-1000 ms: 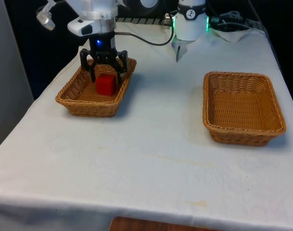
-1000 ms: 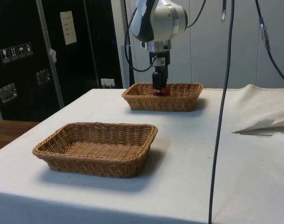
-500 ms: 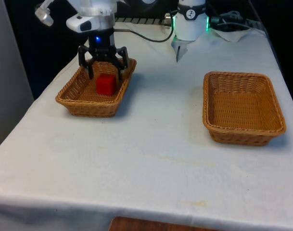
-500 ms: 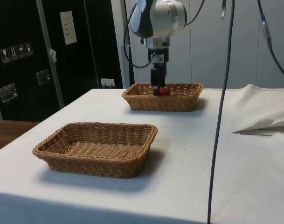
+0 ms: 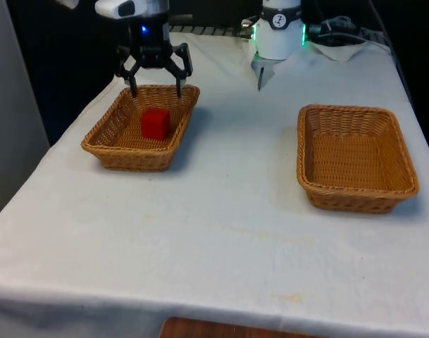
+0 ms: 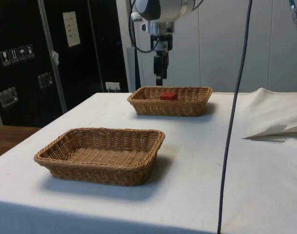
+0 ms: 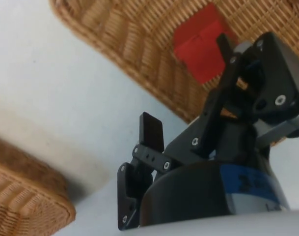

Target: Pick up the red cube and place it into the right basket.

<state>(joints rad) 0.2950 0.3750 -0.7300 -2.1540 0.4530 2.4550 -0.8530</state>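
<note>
The red cube (image 5: 156, 123) lies on the floor of a wicker basket (image 5: 108, 144) that stands near the desk's (image 5: 221, 232) far corner on the front view's left. The hand (image 5: 155, 90) hangs above this basket's far rim with its fingers (image 5: 133, 88) spread wide and nothing between them — it is clearly apart from the cube. A second basket (image 5: 355, 201) stands near the desk's edge on the front view's right.
</note>
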